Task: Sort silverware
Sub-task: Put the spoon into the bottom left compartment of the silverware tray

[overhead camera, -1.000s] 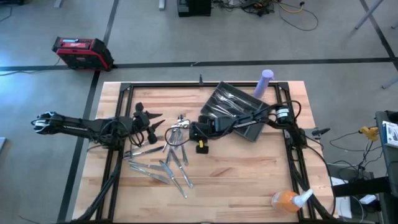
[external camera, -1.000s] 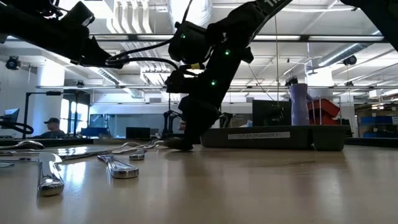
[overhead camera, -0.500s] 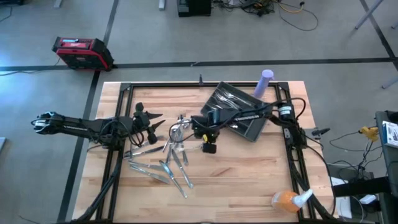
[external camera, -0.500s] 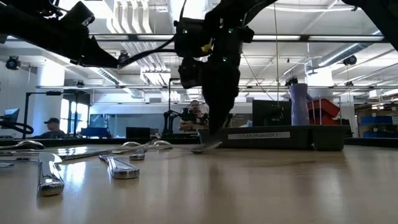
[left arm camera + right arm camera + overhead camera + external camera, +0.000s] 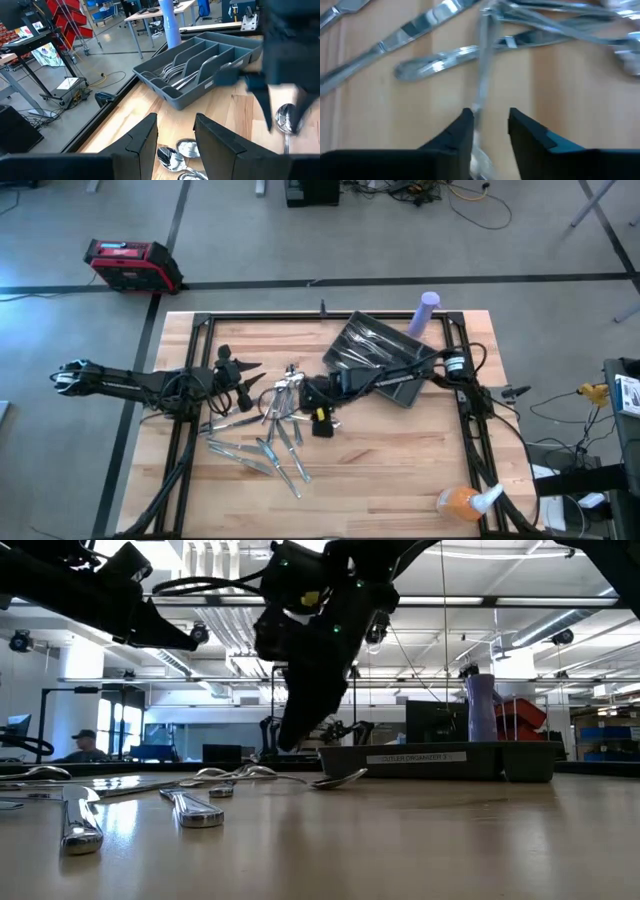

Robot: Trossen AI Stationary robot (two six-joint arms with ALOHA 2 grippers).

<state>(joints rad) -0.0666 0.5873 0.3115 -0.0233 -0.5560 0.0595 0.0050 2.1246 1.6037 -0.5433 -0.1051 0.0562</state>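
The silverware (image 5: pixel 268 430) lies in a loose pile of spoons, forks and knives on the wooden table, left of centre. More pieces lie in the dark grey tray (image 5: pixel 403 392) at the back right. My right gripper (image 5: pixel 303 393) hovers open at the pile's right edge. In the right wrist view a spoon's handle (image 5: pixel 482 75) runs between its fingers (image 5: pixel 465 127). That spoon (image 5: pixel 338 779) lies flat on the table. My left gripper (image 5: pixel 255 370) stands open above the pile's far left side, holding nothing (image 5: pixel 175 125).
A purple bottle (image 5: pixel 427 312) stands behind the tray. An orange bottle (image 5: pixel 458 502) lies at the near right corner. Black frame rails (image 5: pixel 190 430) run along the table's left and right sides. Bare wood (image 5: pixel 400 470) shows at the near right.
My right gripper shifted slightly right beside the pile, then back left, rising a little. Half a second ago a spoon hung tilted below it with its end on the table. That spoon now lies flat, right of the pile.
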